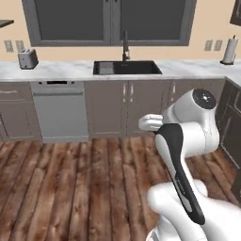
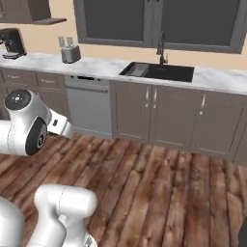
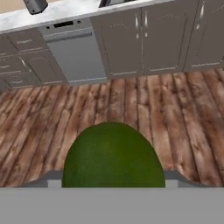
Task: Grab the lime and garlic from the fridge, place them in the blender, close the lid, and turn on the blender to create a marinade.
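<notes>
Filling the lower middle of the hand view, the lime (image 3: pixel 113 155) is seen pressed up close to the camera, seated where the fingertips would rise, and is judged to be held in the hand, whose jaws stand fairly wide around the round fruit; the fingers themselves are hidden behind it. The arm (image 1: pixel 181 162) is carried folded above a wooden plank floor (image 1: pixel 70 188), facing a run of grey cabinets (image 1: pixel 127 106). Along the far edge of the pale marble surface (image 1: pixel 66 70) a toaster (image 1: pixel 28 59) is set toward the left end, a black sink (image 1: pixel 127 67) with its tap near the middle, and a coffee machine (image 2: pixel 12 42) at the left corner in the right base view. No blender can be made out ahead, so the jug is judged to lie off to one side, with the garlic yet to be fetched.
</notes>
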Motion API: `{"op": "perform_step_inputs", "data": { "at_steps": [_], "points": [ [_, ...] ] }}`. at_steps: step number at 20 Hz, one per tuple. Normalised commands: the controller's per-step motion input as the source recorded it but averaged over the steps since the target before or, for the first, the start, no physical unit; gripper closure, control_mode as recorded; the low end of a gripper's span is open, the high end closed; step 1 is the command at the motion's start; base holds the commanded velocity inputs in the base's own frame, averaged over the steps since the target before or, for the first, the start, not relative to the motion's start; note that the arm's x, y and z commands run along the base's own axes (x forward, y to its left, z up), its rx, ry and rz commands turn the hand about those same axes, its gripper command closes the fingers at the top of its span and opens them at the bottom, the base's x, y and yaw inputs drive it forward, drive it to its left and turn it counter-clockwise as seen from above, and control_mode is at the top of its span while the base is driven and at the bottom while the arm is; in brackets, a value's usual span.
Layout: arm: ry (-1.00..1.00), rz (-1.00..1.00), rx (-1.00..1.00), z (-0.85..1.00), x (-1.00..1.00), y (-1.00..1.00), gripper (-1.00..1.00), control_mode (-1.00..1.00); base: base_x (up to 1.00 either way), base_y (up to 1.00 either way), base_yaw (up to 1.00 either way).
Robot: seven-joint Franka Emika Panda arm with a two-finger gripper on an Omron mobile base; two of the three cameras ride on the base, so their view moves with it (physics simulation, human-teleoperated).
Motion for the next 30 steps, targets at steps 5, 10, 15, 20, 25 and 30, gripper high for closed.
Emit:
{"op": "perform_step_inputs", "data": {
  "at_steps": [5,10,15,20,25,30],
  "points": [
    [0.00,0.00,0.00,0.00,0.00,0.00,1.00,1.00,1.00,0.29,0.35],
    [0.00,0.00,0.00,0.00,0.00,0.00,1.00,1.00,1.00,0.36,0.34],
    [0.00,0.00,0.00,0.00,0.00,0.00,1.00,1.00,1.00,0.44,0.46],
    [0.00,0.00,0.00,0.00,0.00,0.00,1.00,1.00,0.96,0.31,0.57],
    [0.00,0.00,0.00,0.00,0.00,0.00,1.00,1.00,0.76,0.17,0.66],
    [0.00,0.00,0.00,0.00,0.00,0.00,1.00,1.00,0.80,0.13,0.64]
  ]
}}
